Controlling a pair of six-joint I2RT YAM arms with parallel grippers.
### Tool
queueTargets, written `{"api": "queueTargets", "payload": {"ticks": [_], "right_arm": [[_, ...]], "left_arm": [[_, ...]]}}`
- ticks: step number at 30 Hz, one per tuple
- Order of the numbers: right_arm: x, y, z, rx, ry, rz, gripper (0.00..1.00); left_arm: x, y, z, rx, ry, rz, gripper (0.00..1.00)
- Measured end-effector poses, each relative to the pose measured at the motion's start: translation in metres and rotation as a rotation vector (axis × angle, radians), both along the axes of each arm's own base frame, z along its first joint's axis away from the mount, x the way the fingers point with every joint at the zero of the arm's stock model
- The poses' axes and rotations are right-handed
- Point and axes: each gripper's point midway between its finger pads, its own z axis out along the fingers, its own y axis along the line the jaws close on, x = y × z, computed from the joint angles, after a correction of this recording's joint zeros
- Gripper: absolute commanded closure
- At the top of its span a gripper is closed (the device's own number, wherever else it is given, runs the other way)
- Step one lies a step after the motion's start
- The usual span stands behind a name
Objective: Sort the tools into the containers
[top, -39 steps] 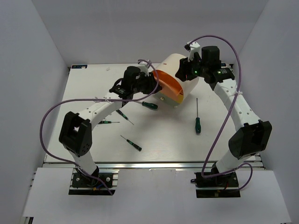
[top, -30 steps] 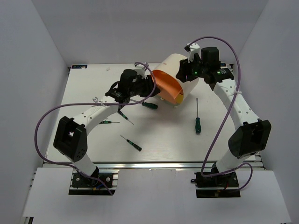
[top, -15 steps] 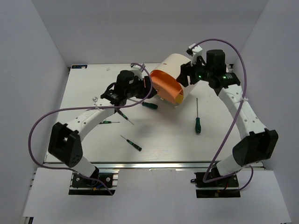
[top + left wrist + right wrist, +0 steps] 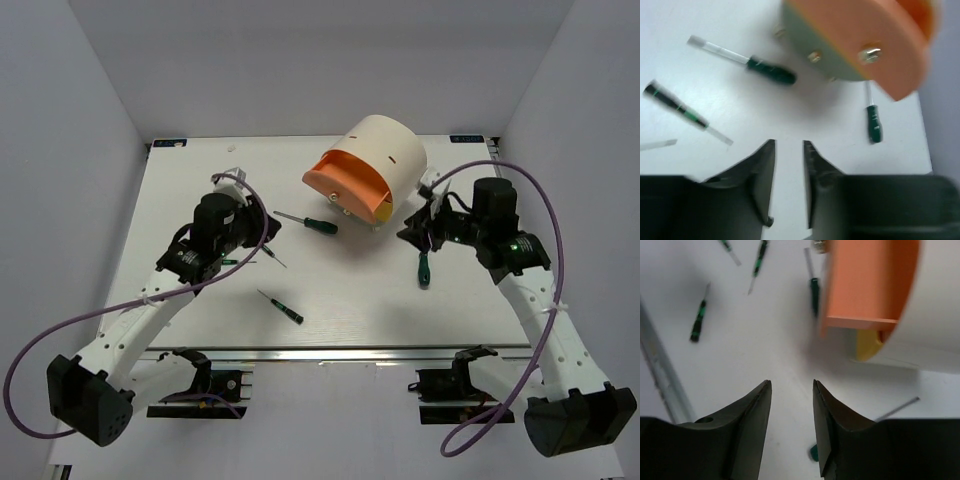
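On the white table (image 4: 340, 300), overhead view. Hard to make out first: at 9 o'clock from table centre two small screwdrivers with dark green handles and thin metal shafts are partly covered by the left arm (image 4: 150, 310). These are the slanted screwdriver (image 4: 272, 255) and the level screwdriver (image 4: 228, 262). Both wrist views are motion-blurred. The cream drum-shaped cabinet (image 4: 385, 150) stands at 12 o'clock with its face turned toward 7 o'clock. Its orange drawer (image 4: 345, 185) juts out. Only a sliver of the yellow drawer (image 4: 383, 208) shows beneath it (the greyish face beside the orange front in the left wrist view is too smeared to name).

Left gripper (image 4: 262, 228) hangs at 10 o'clock from centre, above bare table. Its dark fingers (image 4: 762, 170) stand a narrow gap apart, holding and touching nothing.

Right gripper (image 4: 410, 232) hangs at 2 o'clock, just off the cabinet's near-right side. Its fingers (image 4: 752, 420) are parted somewhat wider and are empty.

All the tools seen lie loose on the table, outside the drawers:
- Stout-handled screwdriver (image 4: 318, 224), just at 8 o'clock of the orange drawer.
- Long-shafted screwdriver (image 4: 423, 262), directly by the right gripper, its handle toward 6 o'clock.
- Slim screwdriver (image 4: 283, 308), alone at 7 o'clock.
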Motion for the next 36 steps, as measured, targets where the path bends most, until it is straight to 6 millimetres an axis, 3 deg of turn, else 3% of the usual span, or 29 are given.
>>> {"api": "queueTargets", "payload": {"ticks": [2, 5, 6, 10, 18, 26, 29, 35, 36], "right_arm": [[-0.024, 0.012, -0.012, -0.018, 0.002, 0.143, 0.48], [-0.063, 0.049, -0.028, -0.061, -0.01, 0.371, 0.4], [-0.081, 0.067, -0.034, -0.077, -0.009, 0.461, 0.39], [-0.125, 0.113, -0.07, -0.153, 0.034, 0.637, 0.4], [-0.129, 0.179, -0.151, -0.332, 0.224, 0.524, 0.4], [-0.123, 0.271, -0.176, -0.358, 0.328, 0.411, 0.39], [-0.124, 0.283, -0.191, -0.379, 0.351, 0.374, 0.38], [-0.127, 0.28, -0.236, -0.483, 0.368, 0.29, 0.38], [-0.126, 0.283, -0.235, -0.473, 0.358, 0.282, 0.39]], "left_arm": [[-0.005, 0.013, -0.029, 0.018, 0.095, 0.05, 0.42], [-0.014, 0.034, -0.063, 0.039, 0.219, 0.127, 0.31], [-0.017, 0.041, -0.069, 0.043, 0.247, 0.15, 0.24], [-0.023, 0.065, -0.071, 0.059, 0.277, 0.236, 0.22], [-0.056, 0.1, -0.05, 0.083, 0.244, 0.355, 0.23], [-0.096, 0.128, -0.017, 0.007, 0.133, 0.449, 0.23], [-0.107, 0.136, -0.009, -0.007, 0.107, 0.469, 0.22], [-0.118, 0.145, -0.007, 0.0, 0.102, 0.492, 0.22], [-0.119, 0.145, -0.009, 0.003, 0.106, 0.493, 0.22]]}}
